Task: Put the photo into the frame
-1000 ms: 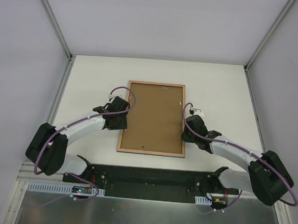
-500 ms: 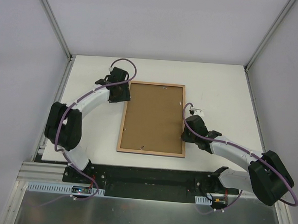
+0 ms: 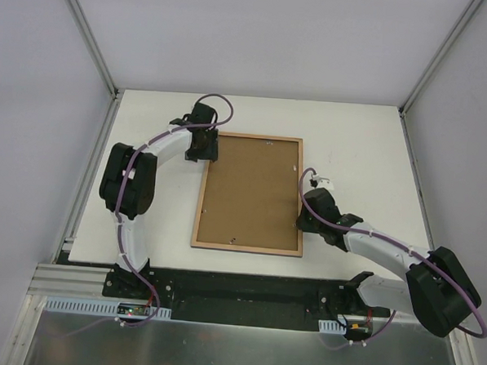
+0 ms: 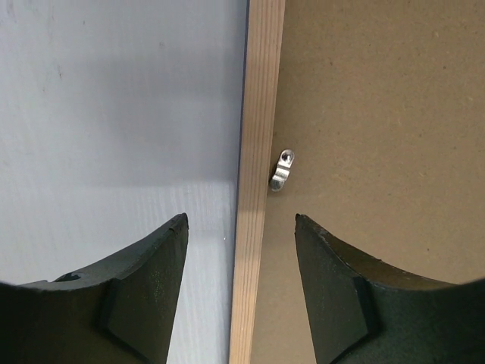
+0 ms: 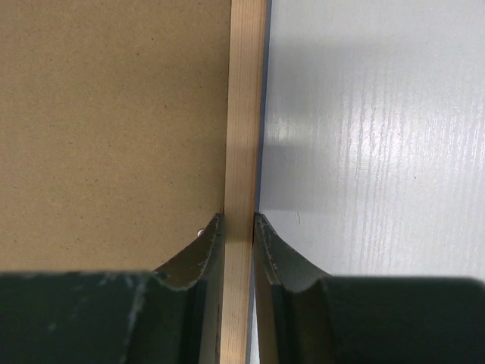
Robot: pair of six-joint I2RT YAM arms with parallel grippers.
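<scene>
The photo seems inside the frame (image 3: 246, 248); clips (image 4: 281, 170) are left to do. My right hand (image 5: 238, 227) pinches its rail, my left hand (image 4: 241, 221) stands wide.

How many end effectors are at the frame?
2. Left end effector, open, straddles the left rail of the light wooden rectangular frame near its far corner; right end effector grips its right rail.

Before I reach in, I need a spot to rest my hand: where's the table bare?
Bare table: the far strip beyond the frame, the far right corner, the patch between left arm and frame. Crowded: left tool astride the left rail, right tool shut on the right rail.
</scene>
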